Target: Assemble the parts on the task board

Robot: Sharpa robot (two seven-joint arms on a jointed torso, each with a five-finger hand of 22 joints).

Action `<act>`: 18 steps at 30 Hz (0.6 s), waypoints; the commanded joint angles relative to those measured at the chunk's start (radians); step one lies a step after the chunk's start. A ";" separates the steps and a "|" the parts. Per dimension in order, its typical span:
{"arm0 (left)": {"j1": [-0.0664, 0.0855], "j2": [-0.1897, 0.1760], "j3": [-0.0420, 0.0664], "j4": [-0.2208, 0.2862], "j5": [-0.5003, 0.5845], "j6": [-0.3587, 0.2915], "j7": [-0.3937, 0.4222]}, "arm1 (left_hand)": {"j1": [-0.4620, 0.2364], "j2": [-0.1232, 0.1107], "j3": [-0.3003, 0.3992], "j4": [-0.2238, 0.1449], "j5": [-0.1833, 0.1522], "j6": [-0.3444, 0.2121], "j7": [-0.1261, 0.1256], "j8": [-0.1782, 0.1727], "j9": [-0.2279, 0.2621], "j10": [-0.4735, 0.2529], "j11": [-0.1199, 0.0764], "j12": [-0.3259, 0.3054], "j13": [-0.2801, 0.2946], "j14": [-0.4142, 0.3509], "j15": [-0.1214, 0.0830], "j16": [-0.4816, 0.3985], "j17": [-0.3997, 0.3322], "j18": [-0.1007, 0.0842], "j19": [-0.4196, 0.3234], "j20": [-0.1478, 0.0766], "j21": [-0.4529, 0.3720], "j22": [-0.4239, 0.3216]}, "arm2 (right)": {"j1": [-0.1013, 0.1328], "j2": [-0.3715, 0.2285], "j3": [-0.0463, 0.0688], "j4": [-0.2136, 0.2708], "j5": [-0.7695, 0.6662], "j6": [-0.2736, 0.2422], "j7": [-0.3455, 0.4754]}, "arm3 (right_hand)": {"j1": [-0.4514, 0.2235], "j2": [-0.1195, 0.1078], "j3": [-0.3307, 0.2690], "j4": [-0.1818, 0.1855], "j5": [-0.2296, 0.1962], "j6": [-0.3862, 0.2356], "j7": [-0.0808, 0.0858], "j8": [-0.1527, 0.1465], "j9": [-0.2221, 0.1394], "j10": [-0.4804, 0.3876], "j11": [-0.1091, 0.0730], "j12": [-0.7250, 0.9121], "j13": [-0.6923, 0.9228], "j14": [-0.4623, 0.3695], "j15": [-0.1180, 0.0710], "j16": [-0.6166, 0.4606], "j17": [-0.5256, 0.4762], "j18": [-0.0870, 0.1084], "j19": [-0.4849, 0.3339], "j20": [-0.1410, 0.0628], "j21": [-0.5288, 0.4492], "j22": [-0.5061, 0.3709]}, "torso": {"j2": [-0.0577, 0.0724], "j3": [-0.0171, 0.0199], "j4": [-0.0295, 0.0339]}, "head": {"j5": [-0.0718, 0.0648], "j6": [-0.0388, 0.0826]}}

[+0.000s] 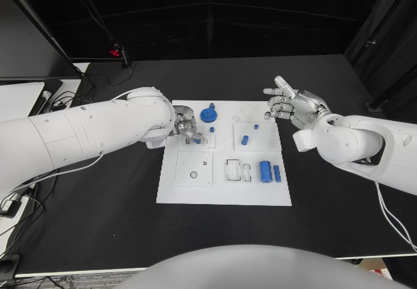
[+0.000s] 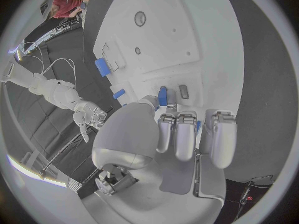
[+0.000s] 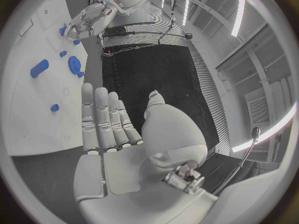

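On task board (image 1: 223, 195) | left robot hand (image 1: 186, 125) pinches blue part (image 1: 196, 140) | right robot hand (image 1: 291, 105) spread, empty

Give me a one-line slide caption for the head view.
Left hand pinches a small blue part over the task board; right hand open.

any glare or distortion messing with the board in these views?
Head view: even light, white board bright but its recesses and blue parts readable, edges straight. Left wrist view: fisheye bends the board edges; the left robot hand covers part of it. Right wrist view: board curved at the rim; ceiling lights streak bright beyond the right robot hand.
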 commanded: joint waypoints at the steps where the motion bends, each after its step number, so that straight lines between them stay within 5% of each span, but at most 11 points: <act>1: -0.006 -0.001 -0.005 -0.003 -0.004 0.033 -0.026 | 0.004 -0.009 0.007 0.000 -0.005 -0.009 -0.003 -0.006 -0.001 0.106 0.008 0.001 0.262 0.105 0.001 0.001 0.263 -0.006 0.104 0.003 0.003 0.263 | 0.001 -0.001 0.001 0.003 0.002 0.010 0.005 | 0.000 0.009 -0.006 -0.001 -0.004 -0.009 0.015 0.006 -0.002 -0.007 -0.001 0.003 -0.001 -0.008 -0.002 0.004 -0.001 0.009 -0.004 0.004 -0.005 -0.001 | 0.000 0.0000 -0.0002 | -0.001 -0.001; 11: -0.006 0.002 -0.005 -0.004 -0.004 0.031 -0.026 | -0.054 -0.013 -0.008 0.002 -0.046 -0.054 0.015 -0.033 -0.006 0.106 0.025 0.001 0.262 0.105 0.012 0.001 0.263 -0.006 0.104 0.011 0.003 0.263 | 0.001 0.000 0.001 0.003 0.002 0.011 0.005 | 0.000 0.009 -0.006 -0.001 -0.004 -0.009 0.015 0.006 -0.002 -0.007 -0.001 0.003 -0.001 -0.008 -0.002 0.004 -0.001 0.009 -0.004 0.004 -0.005 -0.001 | 0.000 -0.0002 0.0004 | -0.002 0.000; 15: -0.006 0.001 -0.005 -0.003 -0.004 0.029 -0.028 | -0.124 -0.017 -0.041 0.003 -0.104 -0.078 0.028 -0.048 -0.015 0.106 0.036 0.001 0.262 0.105 0.022 0.001 0.263 -0.006 0.104 0.018 0.003 0.263 | 0.001 0.000 0.001 0.002 0.002 0.011 0.005 | 0.000 0.009 -0.006 -0.001 -0.004 -0.009 0.015 0.006 -0.002 -0.007 -0.001 0.003 -0.001 -0.008 -0.002 0.004 -0.001 0.009 -0.004 0.004 -0.005 -0.001 | 0.000 -0.0007 0.0002 | -0.002 -0.001; 18: -0.007 -0.001 -0.005 0.000 -0.004 0.028 -0.028 | -0.201 -0.037 -0.092 0.001 -0.186 -0.099 0.039 -0.055 -0.022 0.106 0.047 0.001 0.262 0.105 0.033 0.001 0.263 -0.006 0.104 0.026 0.003 0.263 | 0.001 -0.001 0.001 0.002 0.002 0.011 0.006 | 0.000 0.009 -0.006 -0.001 -0.004 -0.009 0.015 0.006 -0.002 -0.007 -0.001 0.003 -0.001 -0.008 -0.002 0.004 -0.001 0.009 -0.004 0.004 -0.005 -0.001 | 0.000 -0.0002 0.0004 | -0.001 -0.002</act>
